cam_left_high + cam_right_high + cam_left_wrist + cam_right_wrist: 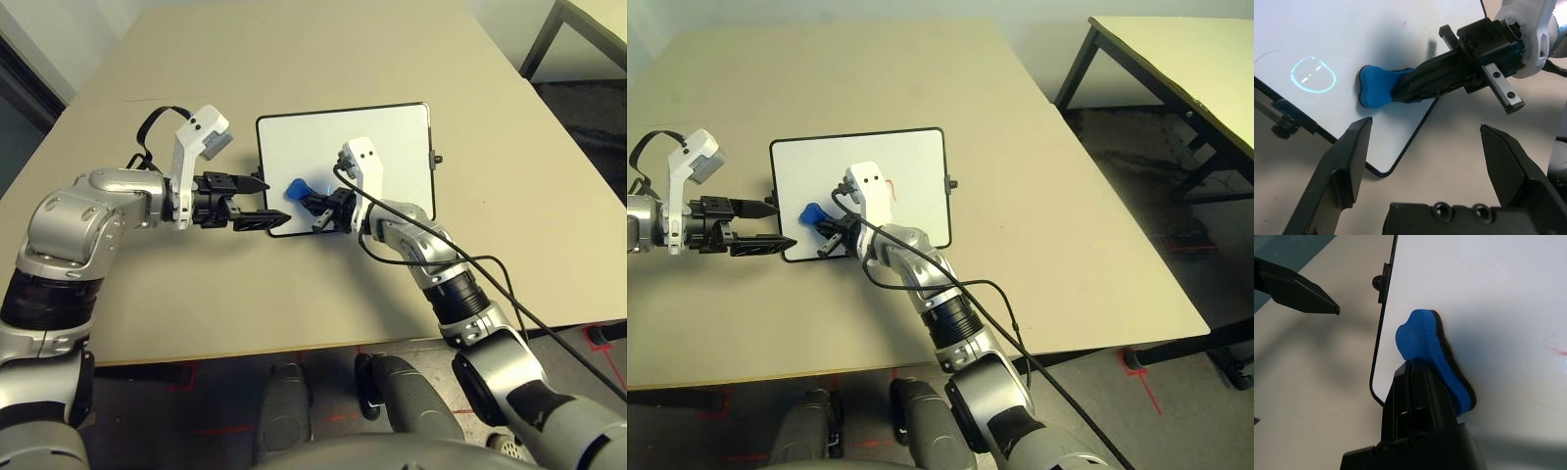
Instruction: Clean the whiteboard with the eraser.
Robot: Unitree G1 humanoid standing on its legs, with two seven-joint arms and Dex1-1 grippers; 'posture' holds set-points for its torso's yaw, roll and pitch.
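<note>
The whiteboard (392,127) lies flat on the counter (196,304), its thin black frame running around a white surface with rounded corners. The eraser (1420,335) is over the whiteboard's left part, near the corner at the robot's side. The right gripper (302,199) has its jaws together, clamped on the eraser's blue body. I cannot tell whether the eraser's underside presses on the surface or sits just above it.

The left gripper (278,202) has its jaws wide apart with nothing between them, at the whiteboard's left edge, near the eraser.

The right eye view shows a curved red stroke (891,188) on the whiteboard, just beside the white bracket (872,196) on the right wrist. It also takes in much of a second table (1185,59) beyond the counter's right side, where the left eye view has just a corner of it. The left wrist view brings out a glowing blue circle (1313,75) on the surface, with short pale dashes inside, near the eraser. The right wrist view shows the dark layer (1449,350) along the eraser's blue body, a black knob (1377,282) on the whiteboard's left edge, and a small red smudge (1560,352) apart from the eraser.
</note>
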